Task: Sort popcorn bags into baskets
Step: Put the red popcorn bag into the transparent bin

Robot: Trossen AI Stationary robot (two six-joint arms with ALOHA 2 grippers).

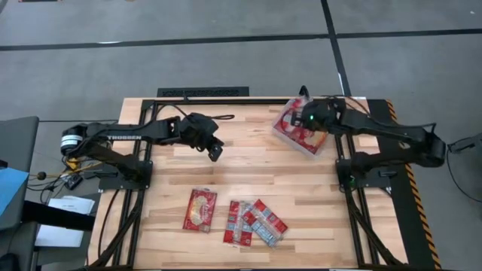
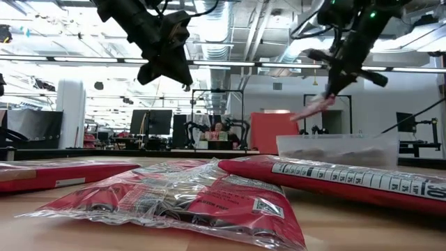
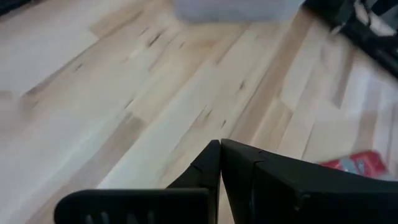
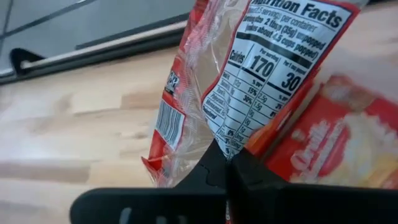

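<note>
We see the left gripper (image 1: pixel 215 148) raised above the wooden table (image 1: pixel 162 214), left of its middle, its fingers (image 3: pixel 211 168) pressed together on nothing, as the left wrist view shows. Toward the table's near edge lies one popcorn bag (image 1: pixel 201 209) with a yellow-cream oval, flat and on its own. Just to its right, a cluster of bags (image 1: pixel 253 222) with light-blue and white panels lies overlapping, also near that edge; how many there are we cannot tell.

Farther right, near the far right corner, sits the clear basket (image 1: pixel 312 144), turned at an angle to the table's edges, with red packets (image 1: pixel 292 132) inside. The right gripper (image 4: pixel 227 169) hangs above it, pinching a held bag (image 4: pixel 273 68) by its edge; the nutrition panel of that bag faces the wrist camera. In the low view this bag (image 2: pixel 315 106) is lifted clear above the basket's rim (image 2: pixel 337 138).
</note>
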